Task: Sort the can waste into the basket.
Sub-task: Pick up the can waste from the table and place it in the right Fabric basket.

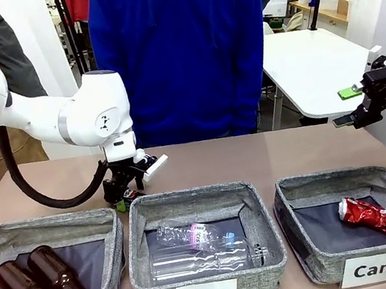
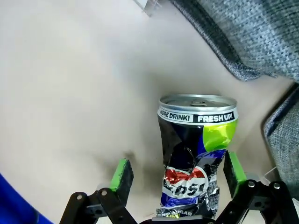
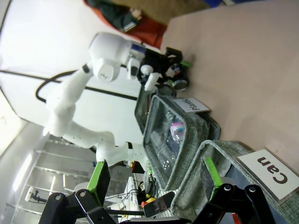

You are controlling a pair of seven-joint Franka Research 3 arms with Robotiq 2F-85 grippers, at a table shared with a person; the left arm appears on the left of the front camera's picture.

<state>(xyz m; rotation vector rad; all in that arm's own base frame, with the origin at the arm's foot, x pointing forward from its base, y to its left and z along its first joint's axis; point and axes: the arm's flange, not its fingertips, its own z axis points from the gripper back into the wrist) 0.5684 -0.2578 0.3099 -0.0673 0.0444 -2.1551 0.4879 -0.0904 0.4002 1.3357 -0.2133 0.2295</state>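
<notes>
Left wrist view showed the left gripper [image 2: 176,173] spread wide, its green pads [image 2: 120,173] flanking the black can [image 2: 196,156] without touching, down on the table between the baskets. Closing squarely on the dented middle looked the safest grip, since crushed metal could twist out. That can was crumpled, its silver top intact. The red can [image 1: 372,216] already lay in the basket [image 1: 311,262]; the right gripper [image 1: 354,105] hung open, empty.

One can [image 1: 373,216] in right basket [image 1: 301,249]; other can [image 2: 195,158] on table [image 1: 255,159] behind baskets.
</notes>
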